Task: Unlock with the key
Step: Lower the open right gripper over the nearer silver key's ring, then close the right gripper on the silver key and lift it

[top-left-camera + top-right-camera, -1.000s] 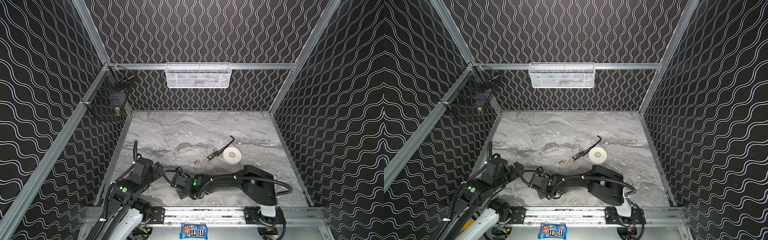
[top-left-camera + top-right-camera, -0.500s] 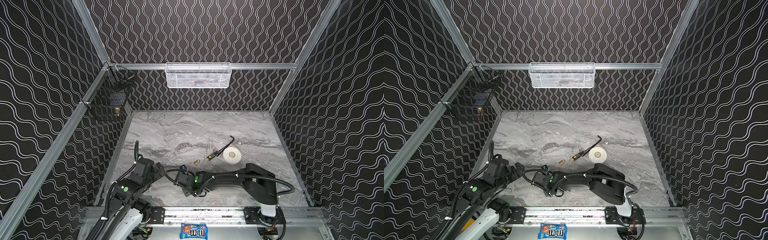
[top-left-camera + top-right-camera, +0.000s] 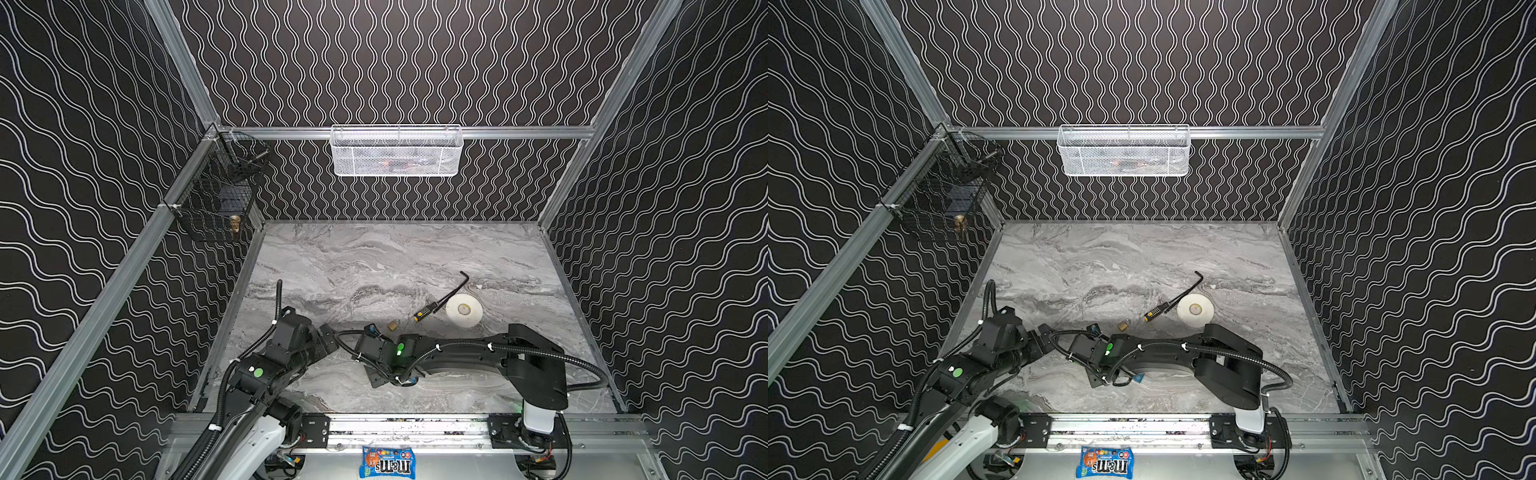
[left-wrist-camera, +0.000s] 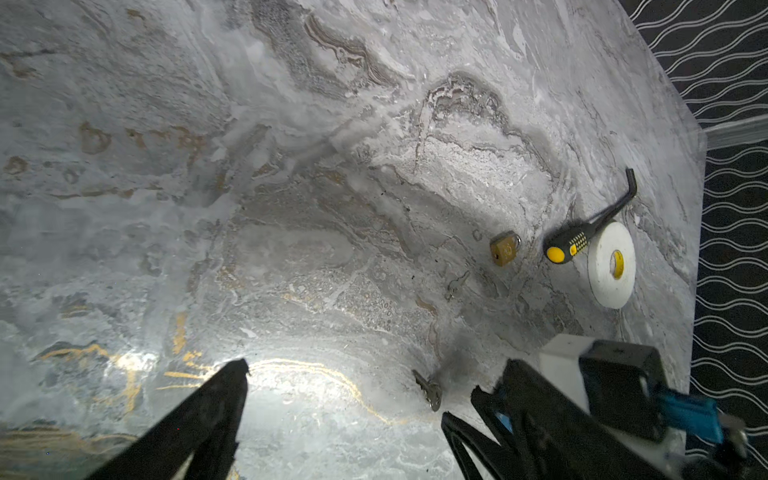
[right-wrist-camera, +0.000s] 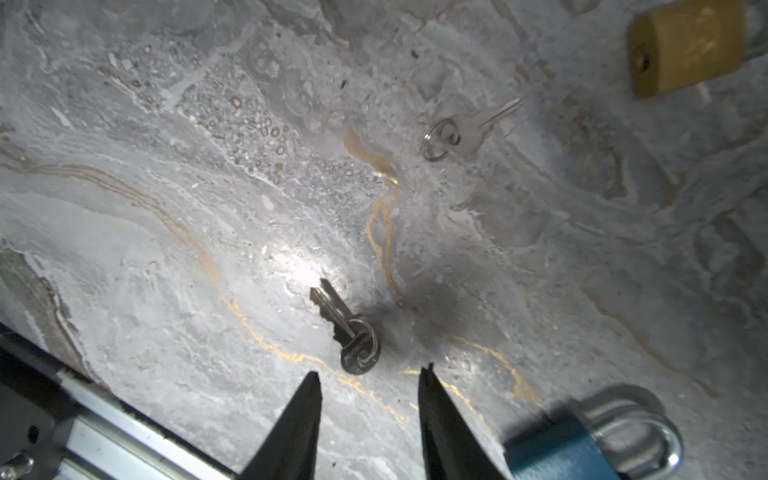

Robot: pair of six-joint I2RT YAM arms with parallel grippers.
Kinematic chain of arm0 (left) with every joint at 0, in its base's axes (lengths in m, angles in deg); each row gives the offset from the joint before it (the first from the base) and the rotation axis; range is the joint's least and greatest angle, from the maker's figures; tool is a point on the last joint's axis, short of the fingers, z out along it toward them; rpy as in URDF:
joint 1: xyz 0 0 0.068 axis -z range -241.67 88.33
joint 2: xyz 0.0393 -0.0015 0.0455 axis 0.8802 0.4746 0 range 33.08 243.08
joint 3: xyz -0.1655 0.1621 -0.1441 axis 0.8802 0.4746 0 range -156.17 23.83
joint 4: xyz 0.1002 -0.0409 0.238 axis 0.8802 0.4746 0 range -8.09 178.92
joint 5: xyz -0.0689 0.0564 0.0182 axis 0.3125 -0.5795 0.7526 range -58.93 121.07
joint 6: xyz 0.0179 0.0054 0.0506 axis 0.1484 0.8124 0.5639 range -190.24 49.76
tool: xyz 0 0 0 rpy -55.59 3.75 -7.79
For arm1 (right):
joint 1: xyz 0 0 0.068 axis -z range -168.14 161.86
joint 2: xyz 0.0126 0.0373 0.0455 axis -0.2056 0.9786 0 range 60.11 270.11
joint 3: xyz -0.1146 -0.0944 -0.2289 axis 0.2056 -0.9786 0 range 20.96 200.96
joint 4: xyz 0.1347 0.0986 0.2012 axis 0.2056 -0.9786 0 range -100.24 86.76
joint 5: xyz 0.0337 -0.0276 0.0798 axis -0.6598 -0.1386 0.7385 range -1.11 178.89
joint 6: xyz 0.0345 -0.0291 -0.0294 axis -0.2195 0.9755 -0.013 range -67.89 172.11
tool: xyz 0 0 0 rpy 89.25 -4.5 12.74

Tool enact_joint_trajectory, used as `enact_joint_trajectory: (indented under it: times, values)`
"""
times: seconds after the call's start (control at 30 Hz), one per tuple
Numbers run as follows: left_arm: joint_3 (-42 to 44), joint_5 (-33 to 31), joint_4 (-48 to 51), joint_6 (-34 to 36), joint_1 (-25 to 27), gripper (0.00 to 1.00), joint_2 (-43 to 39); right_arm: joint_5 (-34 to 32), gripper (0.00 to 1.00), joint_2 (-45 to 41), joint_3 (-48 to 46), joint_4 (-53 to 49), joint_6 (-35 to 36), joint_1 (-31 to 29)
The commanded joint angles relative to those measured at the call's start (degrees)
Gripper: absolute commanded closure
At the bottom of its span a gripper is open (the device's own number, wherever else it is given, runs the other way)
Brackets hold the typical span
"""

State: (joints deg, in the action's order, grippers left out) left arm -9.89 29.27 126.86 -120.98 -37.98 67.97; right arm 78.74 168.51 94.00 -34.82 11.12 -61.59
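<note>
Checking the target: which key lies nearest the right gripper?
The dark paired keys just ahead of the right gripper; the single silver key lies farther off, toward the brass padlock.

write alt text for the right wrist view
The right tool, open, is poised just short of two dark keys on a ring, lying on a grey marble table. Beyond lie a silver key and a brass padlock; a blue padlock sits beside the tool.

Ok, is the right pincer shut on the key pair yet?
Open: right pincer is empty, jaws apart, just short of the key pair lying flat on the marble.
</note>
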Motion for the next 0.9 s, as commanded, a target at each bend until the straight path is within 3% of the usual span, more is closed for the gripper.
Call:
enact_joint_trajectory:
  times: [0.0,0.87]
  values:
    - [0.6,2.8,-3.5,1.8,0.0,0.01,0.8,-0.2,0.62,1.9,1.4,-2.0,-0.9,0.0]
    - [2.1,-0.6,-0.7,-0.1,0.0,0.01,-2.7,-1.0,0.80,6.4,3.8,-3.5,0.8,-0.4]
